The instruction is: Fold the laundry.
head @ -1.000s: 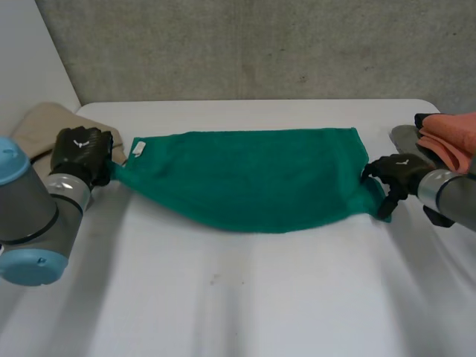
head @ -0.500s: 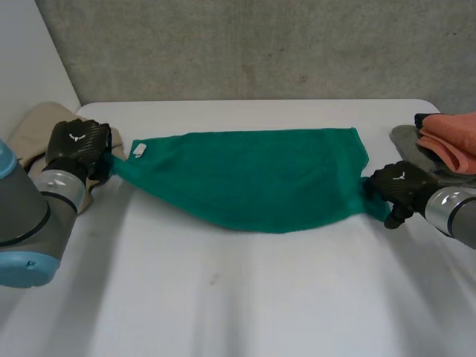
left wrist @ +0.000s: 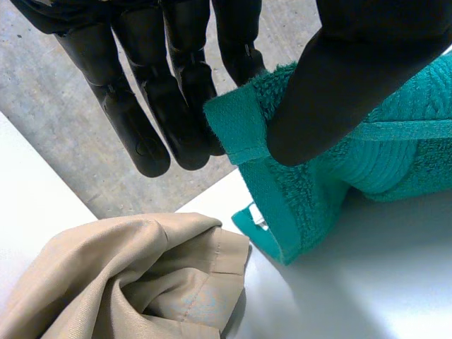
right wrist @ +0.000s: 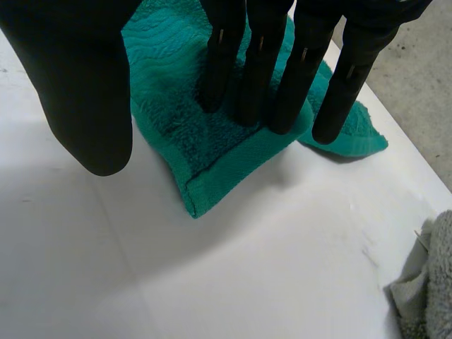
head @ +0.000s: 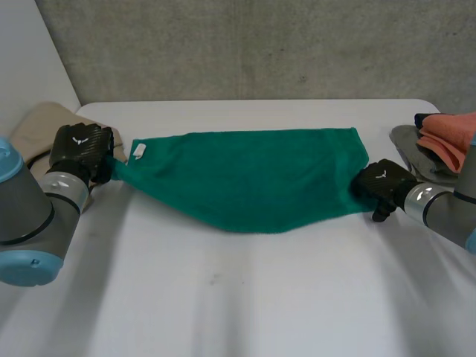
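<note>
A green towel (head: 253, 178) lies spread across the middle of the white table (head: 245, 297), doubled over lengthwise. My left hand (head: 80, 149) is at its left corner, lifted a little off the table. In the left wrist view the thumb (left wrist: 353, 70) pinches that hemmed corner of the towel (left wrist: 318, 176) against the fingers (left wrist: 162, 92). My right hand (head: 383, 182) rests at the towel's right corner. There its straight fingers (right wrist: 261, 63) press down on the towel (right wrist: 212, 141) while the thumb (right wrist: 78, 85) hangs apart over bare table.
A beige cloth (head: 41, 126) is bunched at the table's left edge, just beyond my left hand, also under the fingers (left wrist: 127, 275). At the right edge an orange-pink cloth (head: 446, 141) lies on a grey cloth (head: 407, 141); a grey cloth (right wrist: 424, 296) lies near my right hand.
My right hand has slid left onto the towel's right corner and laid its fingers flat on it. The left hand keeps its pinch and has barely shifted.
</note>
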